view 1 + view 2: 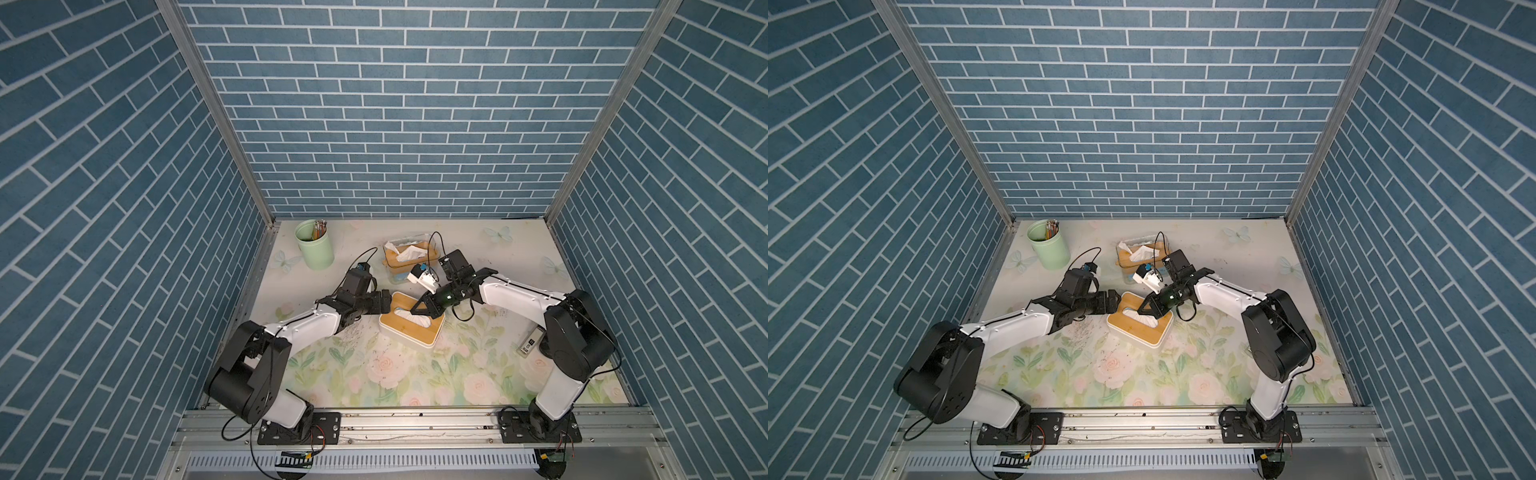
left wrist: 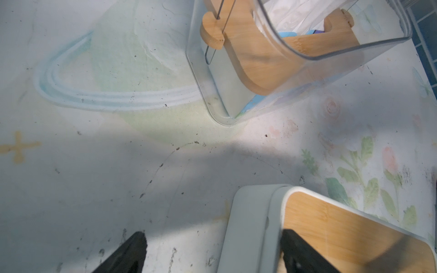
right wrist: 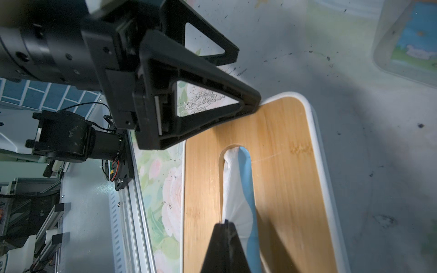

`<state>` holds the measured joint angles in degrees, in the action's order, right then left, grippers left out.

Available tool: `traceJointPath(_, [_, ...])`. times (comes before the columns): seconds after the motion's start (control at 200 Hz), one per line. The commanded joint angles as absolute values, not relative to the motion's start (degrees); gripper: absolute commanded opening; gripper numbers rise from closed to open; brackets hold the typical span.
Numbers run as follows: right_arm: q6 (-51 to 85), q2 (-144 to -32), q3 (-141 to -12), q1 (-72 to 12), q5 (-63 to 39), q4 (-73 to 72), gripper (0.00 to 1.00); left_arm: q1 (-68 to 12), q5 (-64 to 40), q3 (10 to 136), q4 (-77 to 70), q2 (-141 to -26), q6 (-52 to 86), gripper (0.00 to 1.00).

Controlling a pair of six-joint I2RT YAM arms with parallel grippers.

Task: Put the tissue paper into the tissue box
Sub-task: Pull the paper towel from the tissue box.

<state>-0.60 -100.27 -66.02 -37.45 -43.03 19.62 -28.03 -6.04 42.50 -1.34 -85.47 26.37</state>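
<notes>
The tissue box (image 1: pixel 397 328) (image 1: pixel 1129 332) is white with a bamboo lid and a long slot, and it lies mid-table. White tissue paper (image 3: pixel 234 189) (image 1: pixel 420 321) with a blue strip beside it fills the slot. My right gripper (image 3: pixel 224 223) (image 1: pixel 415 311) is shut on the tissue paper just above the slot, and the sheet fans out from its tips. My left gripper (image 2: pixel 212 236) (image 1: pixel 385 301) (image 3: pixel 246 76) is open and straddles the box's left end. One of its fingers rests over the lid (image 2: pixel 343 224), and the other stands outside, apart from the wall.
A clear container (image 1: pixel 409 255) (image 2: pixel 307 47) with a bamboo piece and crumpled tissue stands just behind the box. A green cup of pencils (image 1: pixel 314 245) is at the back left. A small grey device (image 1: pixel 530 343) lies by the right arm's base.
</notes>
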Motion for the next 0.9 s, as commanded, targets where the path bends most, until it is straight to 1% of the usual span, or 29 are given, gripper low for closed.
traceJointPath(0.0, [0.8,-97.2,-67.6,-38.2,-44.3,21.2,0.00,-27.7,-4.0,42.1,0.7,-87.1,26.2,0.93])
traceJointPath(0.305, [3.6,-96.7,-68.8,-39.7,-45.0,21.0,0.00,-27.7,-3.3,41.3,-0.6,-88.1,27.2,0.93])
traceJointPath(0.38, [3.6,-96.3,-68.7,-39.8,-46.2,21.0,0.05,-27.8,-3.3,41.5,-0.6,-88.1,27.3,0.93])
traceJointPath(0.475, [3.3,-95.3,-68.1,-39.7,-47.7,21.2,0.15,-27.8,-3.3,41.6,-0.7,-88.1,27.4,0.93])
traceJointPath(0.55, [3.3,-94.3,-67.4,-39.5,-46.7,21.8,0.23,-27.7,-3.3,41.6,-0.7,-88.0,27.5,0.93])
traceJointPath(0.645, [3.0,-92.5,-66.2,-39.3,-42.8,23.2,0.29,-27.8,-3.5,41.6,-0.6,-87.8,27.5,0.93])
traceJointPath(0.785, [2.1,-90.3,-63.9,-39.3,-32.1,25.6,0.39,-27.7,-3.9,41.7,-0.7,-87.5,27.4,0.93])
traceJointPath(0.895, [0.5,-92.0,-63.3,-39.9,-30.8,27.4,0.46,-27.8,-4.3,42.0,-0.7,-87.7,27.3,0.93])
